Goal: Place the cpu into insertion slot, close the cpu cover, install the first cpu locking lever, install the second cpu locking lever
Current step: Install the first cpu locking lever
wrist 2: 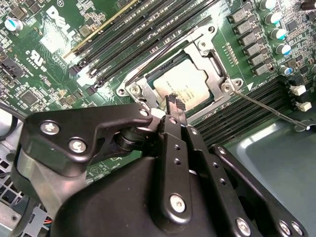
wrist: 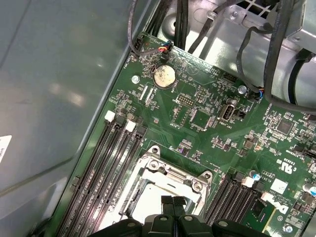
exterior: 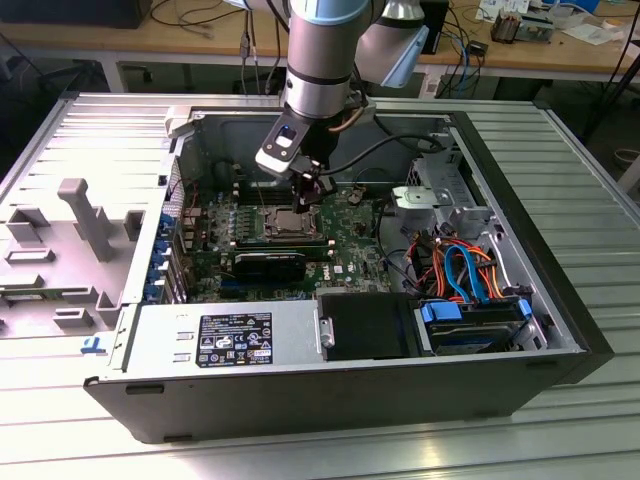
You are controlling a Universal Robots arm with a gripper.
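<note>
Hand [wrist 2: 175, 102] closed, tips together, gripping nothing, poised low at one rim of the cpu cover [wrist 2: 197, 45]. Straight ahead of the tips: cpu [wrist 2: 185, 86] lying flat in the insertion slot [wrist 2: 213, 69], cover down around it. Farther out, thin wire lever [wrist 2: 266, 108] slanting away.

Logo [wrist 2: 58, 25] on mobo [wrist 2: 32, 79], label sticker [exterior: 235, 341] on PSU [exterior: 160, 335], fine print on cpu [wrist 2: 183, 87]

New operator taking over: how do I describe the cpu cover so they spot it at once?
Inside the open computer case, find the green motherboard. Between two banks of long black memory slots lies the cpu cover, a silver metal frame whose square window shows the cpu.
</note>
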